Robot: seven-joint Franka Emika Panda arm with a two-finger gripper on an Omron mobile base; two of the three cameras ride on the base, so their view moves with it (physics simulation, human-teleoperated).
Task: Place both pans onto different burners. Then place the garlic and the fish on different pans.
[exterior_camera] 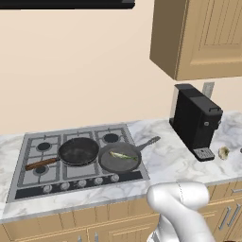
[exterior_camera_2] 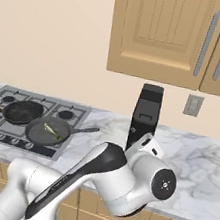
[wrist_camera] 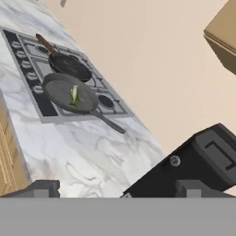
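The white arm [exterior_camera_2: 106, 177] folds low before the marble counter [exterior_camera: 165, 163], its gripper [wrist_camera: 115, 189] spread wide and empty beside the black coffee machine [exterior_camera: 194, 120]. On the cooktop [exterior_camera: 28, 175], the fish [exterior_camera: 123, 155] lies in the grey pan [exterior_camera: 118, 160], next to the black pan [exterior_camera: 78, 151]; the garlic [exterior_camera: 223, 152] sits right of the machine

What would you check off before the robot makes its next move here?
1. Both pans on separate burners: ok; black pan and grey pan sit on the cooktop.
2. Fish in the grey pan: ok.
3. Black pan free for the garlic: ok.
4. Garlic in a pan: not ok; it lies on the counter beside the coffee machine.
5. Gripper open, holding nothing: ok.
6. Clear reach past the coffee machine: cannot tell.
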